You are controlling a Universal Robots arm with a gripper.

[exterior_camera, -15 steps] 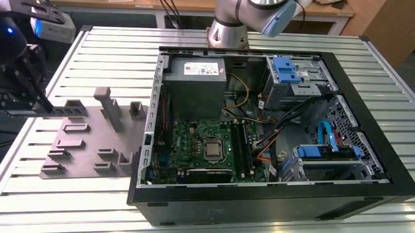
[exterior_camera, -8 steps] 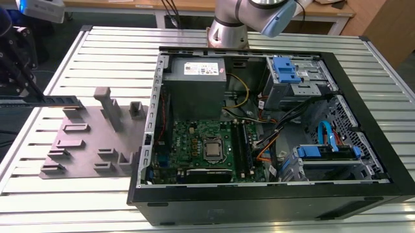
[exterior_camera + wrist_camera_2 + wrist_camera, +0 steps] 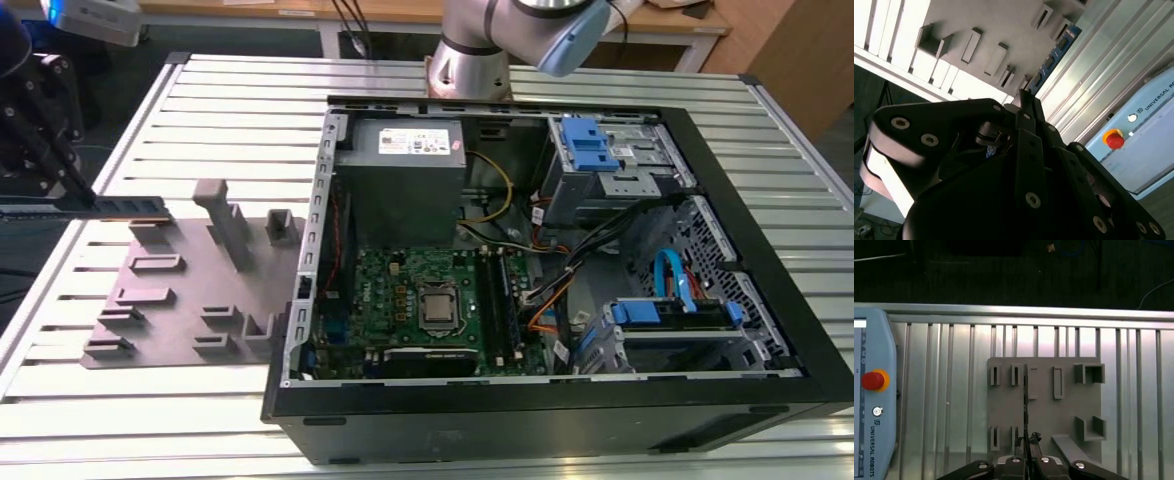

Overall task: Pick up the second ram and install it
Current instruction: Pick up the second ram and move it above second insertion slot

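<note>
Blue ram (image 3: 134,207) is clamped near its middle between the closed fingers of the gripper (image 3: 70,203) and held level above the grey plate (image 3: 174,290), to the exterior view's left of the open case (image 3: 534,420), well apart from the motherboard (image 3: 387,285).

Open computer case (image 3: 561,400) on slatted table (image 3: 240,100); robot base (image 3: 467,70) behind case; grey fixture plate (image 3: 174,290) at the exterior view's left; gripper (image 3: 78,200) above it clasping second ram (image 3: 134,208), held level.
</note>
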